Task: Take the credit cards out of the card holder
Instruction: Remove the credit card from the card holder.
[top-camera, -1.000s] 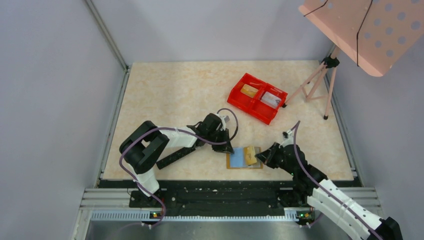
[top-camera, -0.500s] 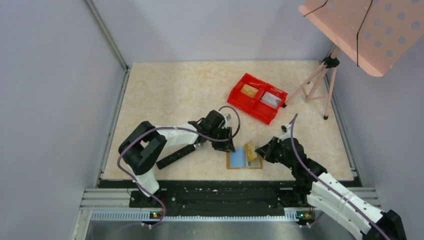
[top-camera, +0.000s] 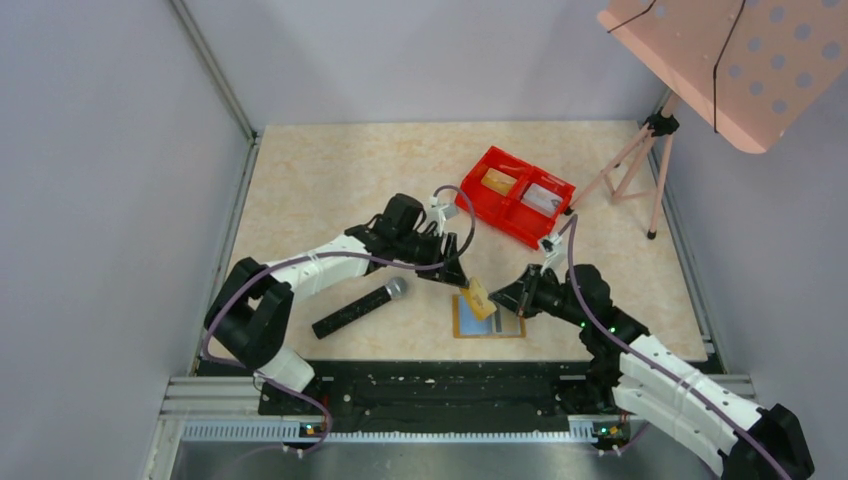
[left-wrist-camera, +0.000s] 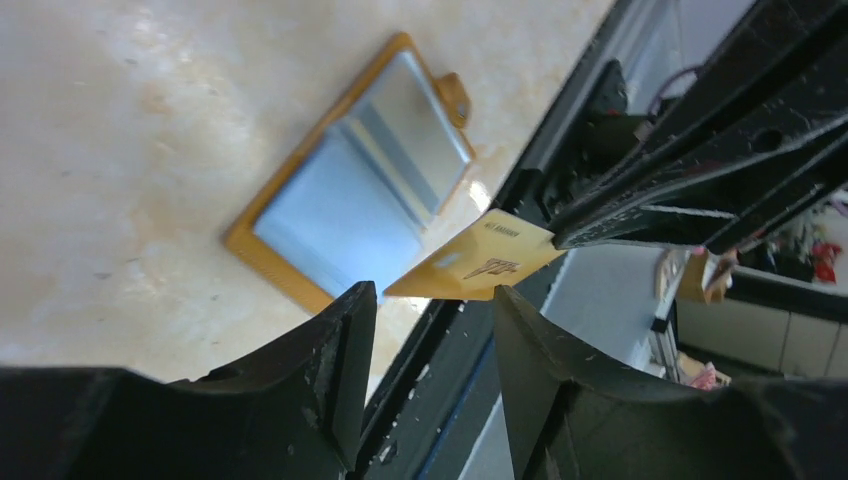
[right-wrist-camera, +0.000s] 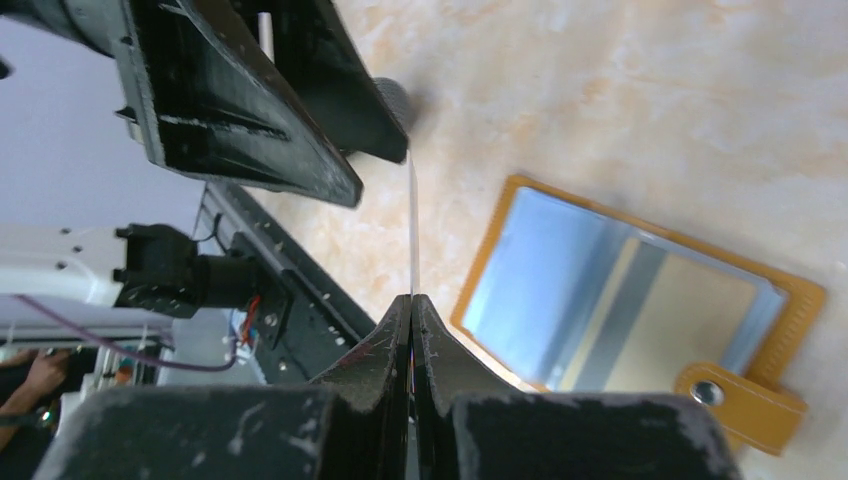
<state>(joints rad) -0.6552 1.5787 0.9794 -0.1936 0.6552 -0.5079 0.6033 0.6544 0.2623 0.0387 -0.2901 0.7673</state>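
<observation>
The tan-brown card holder (top-camera: 466, 324) lies open near the table's front edge, its light-blue and grey inside up; it also shows in the left wrist view (left-wrist-camera: 360, 180) and the right wrist view (right-wrist-camera: 620, 290). My right gripper (top-camera: 498, 300) (right-wrist-camera: 411, 300) is shut on a yellow-gold credit card (top-camera: 480, 296), held above the holder and seen edge-on (right-wrist-camera: 412, 220). My left gripper (top-camera: 462, 276) (left-wrist-camera: 432, 300) is open, its fingertips either side of the card's free end (left-wrist-camera: 480, 262), not gripping it.
A red two-compartment tray (top-camera: 478, 198) at the back right holds a yellow-gold item (top-camera: 497, 181) and a grey card (top-camera: 541, 198). A black microphone (top-camera: 360, 307) lies left of the holder. A tripod (top-camera: 630, 170) stands at the right edge.
My right gripper has pulled the yellow-gold card out of the holder and lifted it up and left. My left arm has swung back and risen, uncovering the microphone, its open gripper meeting the card.
</observation>
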